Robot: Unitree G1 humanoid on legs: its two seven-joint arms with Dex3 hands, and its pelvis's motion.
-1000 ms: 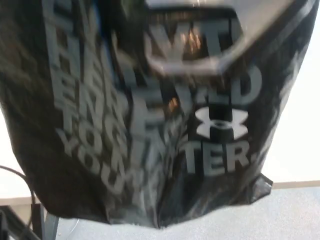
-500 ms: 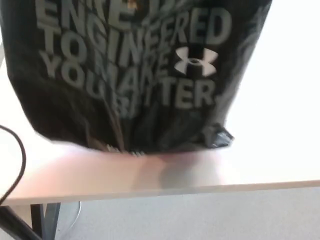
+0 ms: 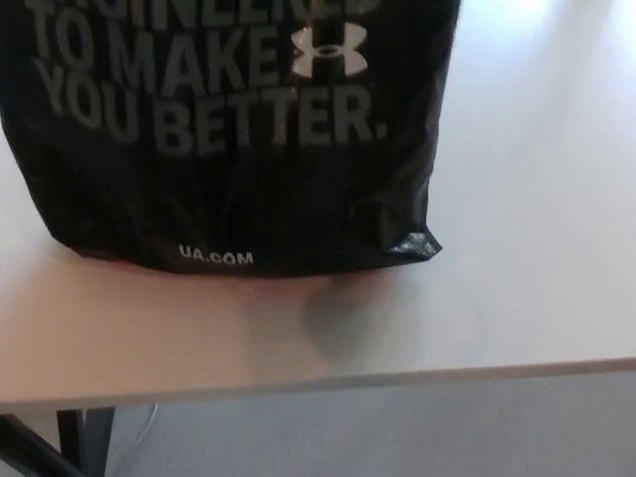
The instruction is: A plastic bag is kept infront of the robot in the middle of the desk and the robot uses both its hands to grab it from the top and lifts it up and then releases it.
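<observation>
Neither hand shows on my head feed; left and right are both outside the frame, so I cannot tell how their fingers are set or whether either has hold of anything.

What I do see, working outward from the top edge where the hands would be: a black plastic bag (image 3: 229, 159) fills the upper left and centre of the view, running off the frame from 9 o'clock through 12 o'clock. Its top is cut off, so the handles are hidden from me.

Print on the bag's face, grey-white capitals: a partly cropped line at the very top, then "TO MAKE", then "YOU BETTER." A white Under Armour logo (image 3: 329, 50) sits at the right end of the "TO MAKE" line. Small white "UA.COM" (image 3: 216, 257) sits close to the bottom hem, left of centre.

The bag's bottom edge lies along the desk (image 3: 537, 248); a crumpled corner (image 3: 412, 244) pokes out at the lower right, glossy in the light. I cannot tell whether the hem rests on the desk or hangs just clear of it. A faint shadow falls on the desk just below the bag.

The desk is pale, bright at 2 o'clock. Its front edge crosses the frame low down. Below it, grey floor (image 3: 397, 427) at 6 o'clock, and a dark desk leg (image 3: 84, 437) at 7 o'clock.
</observation>
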